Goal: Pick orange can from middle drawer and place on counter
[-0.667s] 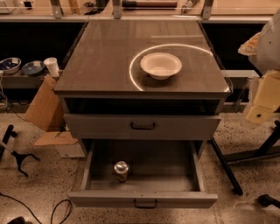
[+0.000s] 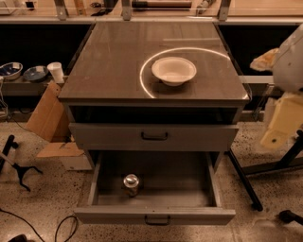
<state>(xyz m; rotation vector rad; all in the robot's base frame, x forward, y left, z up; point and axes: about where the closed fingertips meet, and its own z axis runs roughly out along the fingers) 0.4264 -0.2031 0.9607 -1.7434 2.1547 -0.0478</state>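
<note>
Speckled flooring (image 2: 40,203) spreads under everything I can see, and the dark glossy counter (image 2: 109,66) fills the middle of my view, so I place everything else from it. On the counter, right of its centre, sits a white bowl (image 2: 173,70), with a bright ring of reflected light (image 2: 199,47) curving around it.

Directly below the counter is a dark gap, then an upper drawer (image 2: 104,137) that looks nearly closed, its dark handle centred on the front. Below that, the drawer (image 2: 208,215) I care about is pulled far out toward me, showing its deep grey inside. The can (image 2: 131,183) stands upright on the floor of that drawer, left of centre and nearer the front wall than the back, with its shiny silver top facing up. Nothing touches it.

The gripper (image 2: 278,125) hangs off the right side of the counter, higher than the counter top, a pale cream shape at the edge of my view. It is well apart from the can and from the bowl. It is fully open and has hold of nothing.

Left of the counter, a paper cup (image 2: 56,72) and two dishes (image 2: 10,70) sit on a low shelf, and cardboard (image 2: 45,113) leans against the counter's side. Behind the counter runs a pale worktop (image 2: 265,9) with metal posts (image 2: 126,9).
</note>
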